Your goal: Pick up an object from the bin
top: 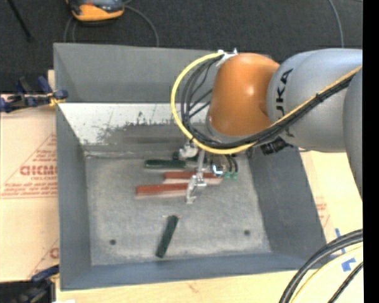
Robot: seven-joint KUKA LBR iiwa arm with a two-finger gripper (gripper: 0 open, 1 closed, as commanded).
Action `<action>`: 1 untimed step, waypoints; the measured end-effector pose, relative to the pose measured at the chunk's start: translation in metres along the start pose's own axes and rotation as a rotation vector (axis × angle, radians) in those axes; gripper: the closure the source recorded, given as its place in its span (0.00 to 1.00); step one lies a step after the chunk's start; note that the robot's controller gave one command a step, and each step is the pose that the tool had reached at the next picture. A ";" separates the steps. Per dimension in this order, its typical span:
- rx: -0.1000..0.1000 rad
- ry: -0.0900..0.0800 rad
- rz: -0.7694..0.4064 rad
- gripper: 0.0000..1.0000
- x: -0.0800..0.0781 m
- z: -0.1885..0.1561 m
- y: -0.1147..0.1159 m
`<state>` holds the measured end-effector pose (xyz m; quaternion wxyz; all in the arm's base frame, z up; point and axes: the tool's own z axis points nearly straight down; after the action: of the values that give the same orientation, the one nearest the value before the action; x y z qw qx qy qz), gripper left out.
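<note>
My gripper (194,191) reaches down into the middle of the bin, its metal fingertips right at the near end of a reddish-brown flat stick (158,190) that lies crosswise on the floor. A second reddish-brown stick (177,176) lies just behind it. A dark green stick (164,164) rests further back, partly under my wrist. Something small and green (230,175) shows beside the gripper on the right. Whether anything sits between the fingers cannot be made out.
Another dark green stick (167,236) lies alone, slanted, near the bin's front wall. The arm and its orange cover hang over the bin's back right corner and hide part of the floor there. The bin walls slope steeply on all sides.
</note>
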<state>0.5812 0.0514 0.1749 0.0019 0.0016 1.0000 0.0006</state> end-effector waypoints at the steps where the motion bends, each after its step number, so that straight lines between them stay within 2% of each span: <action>1: -0.001 -0.009 0.044 0.00 -0.022 0.044 -0.004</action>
<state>0.6031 0.0478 0.1313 0.0065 0.0234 0.9997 0.0011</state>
